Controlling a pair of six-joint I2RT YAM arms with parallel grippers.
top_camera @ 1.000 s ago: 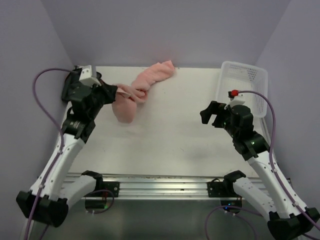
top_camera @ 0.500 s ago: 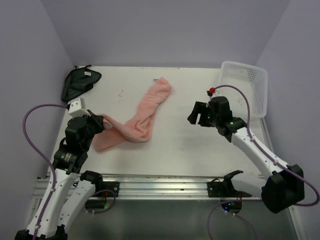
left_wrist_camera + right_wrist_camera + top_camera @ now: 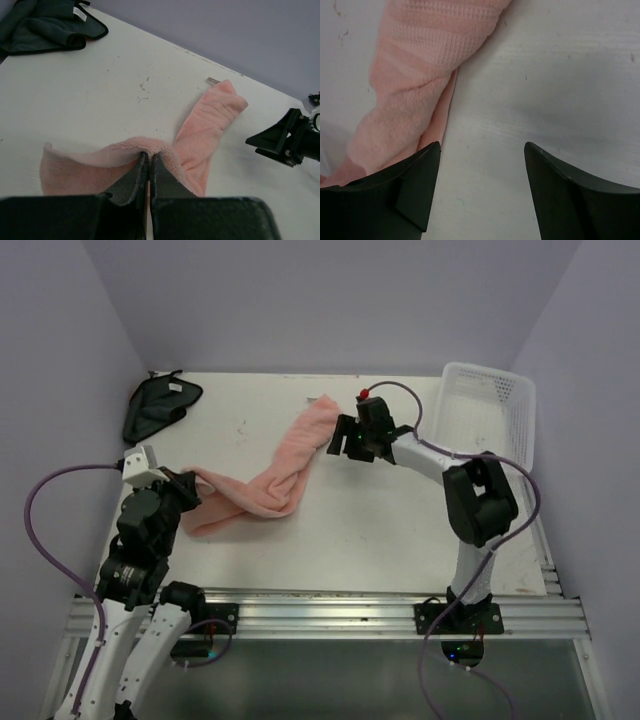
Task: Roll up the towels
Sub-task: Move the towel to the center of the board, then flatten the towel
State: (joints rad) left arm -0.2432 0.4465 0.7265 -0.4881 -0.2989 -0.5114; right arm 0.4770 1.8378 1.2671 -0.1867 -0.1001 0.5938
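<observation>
Towel (image 3: 278, 485), salmon-pink terry, long rumpled strip, end in left pincer (image 3: 150, 159).

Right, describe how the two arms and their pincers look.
Both arms have white links and black joints. A purple cable loops off the left arm, another off the right arm. The left pincer and right pincer are black, each with two wedge-shaped fingers. A red cap tops the right wrist.

Fuzzy pink terry towel (image 3: 272, 488) lies on a matt, scuffed white table (image 3: 380, 530).
</observation>
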